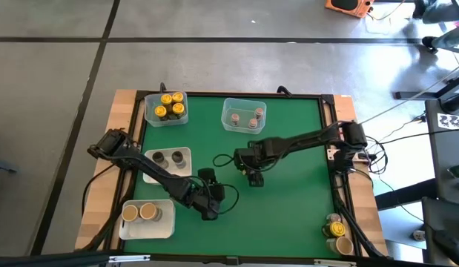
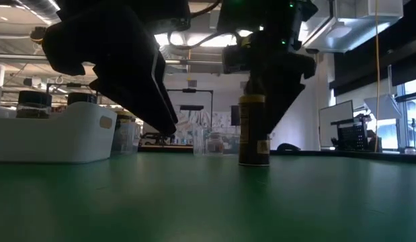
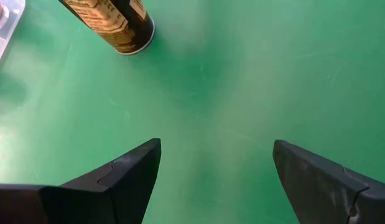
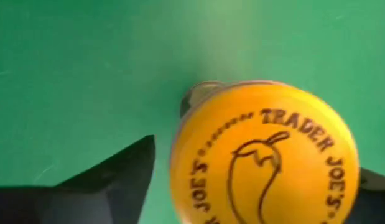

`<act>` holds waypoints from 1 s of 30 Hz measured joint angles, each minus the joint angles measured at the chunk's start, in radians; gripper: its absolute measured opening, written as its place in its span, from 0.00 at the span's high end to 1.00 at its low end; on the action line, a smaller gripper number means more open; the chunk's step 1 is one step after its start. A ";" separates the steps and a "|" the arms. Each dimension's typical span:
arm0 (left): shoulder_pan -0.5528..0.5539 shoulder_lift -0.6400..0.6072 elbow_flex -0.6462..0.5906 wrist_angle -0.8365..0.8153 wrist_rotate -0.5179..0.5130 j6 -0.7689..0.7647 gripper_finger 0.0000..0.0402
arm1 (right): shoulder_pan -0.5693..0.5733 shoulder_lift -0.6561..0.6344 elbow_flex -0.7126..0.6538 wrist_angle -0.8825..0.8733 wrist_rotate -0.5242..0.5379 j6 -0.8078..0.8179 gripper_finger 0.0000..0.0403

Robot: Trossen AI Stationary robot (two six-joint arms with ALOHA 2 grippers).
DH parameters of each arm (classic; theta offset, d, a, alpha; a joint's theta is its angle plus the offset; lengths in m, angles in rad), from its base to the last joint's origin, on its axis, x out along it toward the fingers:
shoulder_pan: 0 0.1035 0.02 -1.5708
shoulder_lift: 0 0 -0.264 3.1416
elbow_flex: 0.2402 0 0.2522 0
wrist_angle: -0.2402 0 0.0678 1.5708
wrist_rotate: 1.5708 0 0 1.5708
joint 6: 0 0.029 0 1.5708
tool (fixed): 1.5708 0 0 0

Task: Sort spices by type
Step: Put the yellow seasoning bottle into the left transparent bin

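Observation:
A spice jar (image 2: 253, 131) with a yellow lid (image 4: 260, 155) and a dark label stands upright on its base on the green mat, mid-table. My right gripper (image 4: 257, 162) hangs over it, pointing down and open, one finger on each side of the lid (image 1: 253, 176). My left gripper (image 3: 217, 149) is open over bare mat nearer the table's front edge (image 1: 209, 210), with nothing between its fingers. The same jar (image 3: 114, 25) shows beyond it in the left wrist view. My right gripper stands around the jar's yellow lid from above. One finger (image 4: 117, 180) is plainly apart from the lid. Whether the other finger, at the picture's edge (image 4: 374, 186), touches it I cannot tell. The jar rests on the mat.
At the far edge stand a clear tub (image 1: 167, 108) of yellow-lidded jars and a clear tub (image 1: 244, 115) of grey-pink-lidded ones. On the left are a white tray (image 1: 168, 159) with dark lids and a white tray (image 1: 145, 216) with tan lids. More jars (image 1: 338, 233) stand near right.

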 joint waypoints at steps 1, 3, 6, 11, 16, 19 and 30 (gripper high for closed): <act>0.000 0.000 0.000 -0.001 0.000 0.000 0.23 | 0.000 -0.002 0.007 -0.017 -0.007 -0.001 0.19; 0.000 -0.001 0.000 -0.007 0.005 0.000 0.23 | 0.000 -0.011 0.029 -0.095 -0.017 -0.018 0.13; 0.001 -0.019 0.005 -0.014 0.024 0.000 0.23 | 0.013 -0.058 0.056 -0.195 -0.018 0.020 0.07; 0.033 -0.077 0.018 0.022 0.019 0.026 0.23 | 0.080 -0.225 -0.010 -0.302 0.077 0.126 0.03; 0.121 -0.085 0.019 0.139 0.048 0.120 0.23 | 0.177 -0.427 -0.229 -0.193 0.257 0.257 0.03; 0.193 -0.085 0.036 0.166 0.130 0.163 0.23 | 0.208 -0.534 -0.400 -0.065 0.314 0.300 0.03; 0.431 -0.085 0.092 0.136 0.426 0.394 0.23 | 0.230 -0.671 -0.855 0.510 0.327 0.352 0.03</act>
